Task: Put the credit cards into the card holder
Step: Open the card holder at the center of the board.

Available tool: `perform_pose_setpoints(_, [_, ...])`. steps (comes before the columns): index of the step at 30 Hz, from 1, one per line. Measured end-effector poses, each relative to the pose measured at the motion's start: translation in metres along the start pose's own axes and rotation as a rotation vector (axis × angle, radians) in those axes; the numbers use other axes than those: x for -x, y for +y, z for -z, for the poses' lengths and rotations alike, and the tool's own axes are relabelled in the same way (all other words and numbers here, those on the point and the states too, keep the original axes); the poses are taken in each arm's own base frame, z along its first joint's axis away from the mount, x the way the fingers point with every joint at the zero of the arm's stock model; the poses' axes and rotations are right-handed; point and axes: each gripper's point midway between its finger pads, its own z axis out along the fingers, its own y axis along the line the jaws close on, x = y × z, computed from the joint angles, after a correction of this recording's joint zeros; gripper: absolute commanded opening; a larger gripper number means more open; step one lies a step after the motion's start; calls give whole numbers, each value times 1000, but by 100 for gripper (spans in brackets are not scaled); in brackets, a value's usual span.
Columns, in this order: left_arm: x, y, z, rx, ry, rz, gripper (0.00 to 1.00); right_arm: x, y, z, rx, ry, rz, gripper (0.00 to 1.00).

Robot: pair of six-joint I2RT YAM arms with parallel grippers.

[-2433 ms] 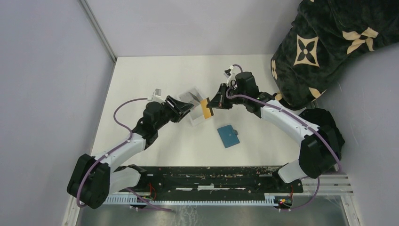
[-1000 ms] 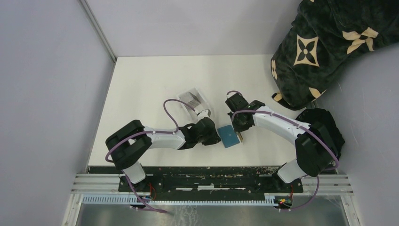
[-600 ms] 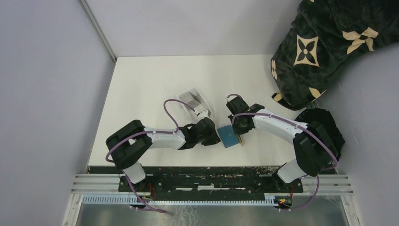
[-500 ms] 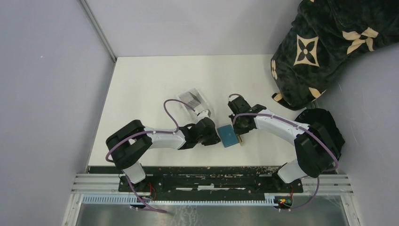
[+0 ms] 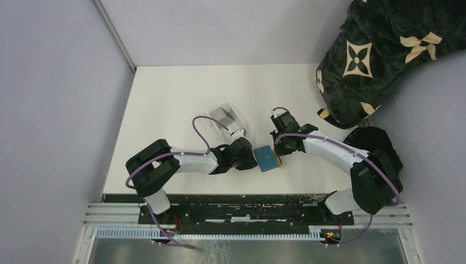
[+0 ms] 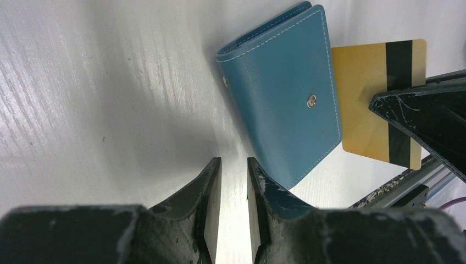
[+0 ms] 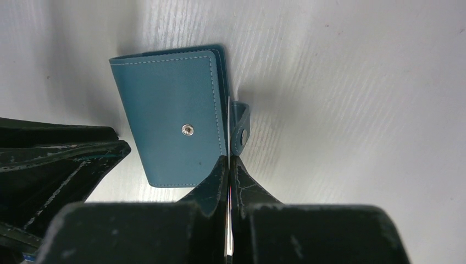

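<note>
The left arm (image 5: 189,160) and right arm (image 5: 329,151) share 1 build: white tubular links between bulky black joint housings, with a thin purple cable (image 5: 195,119) looping loosely along each. The left pincer (image 6: 233,187) and right pincer (image 7: 229,176) each have 2 black tapering fingers (image 6: 211,190), their faces scuffed with pale scratches and worn grey at the edges.
</note>
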Motion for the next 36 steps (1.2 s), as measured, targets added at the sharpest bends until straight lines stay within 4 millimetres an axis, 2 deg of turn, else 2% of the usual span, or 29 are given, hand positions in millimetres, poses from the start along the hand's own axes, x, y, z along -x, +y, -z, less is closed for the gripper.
perform_pose_setpoints(7, [0, 1, 0, 5, 3, -1, 31, 6, 3, 1, 20, -29, -6, 1])
perform_pose_setpoints(24, [0, 1, 0, 9, 2, -1, 30, -1, 5, -8, 62, -31, -47, 1])
perform_pose_setpoints(36, [0, 2, 0, 10, 3, -1, 28, 4, 8, 3, 98, -89, -80, 1])
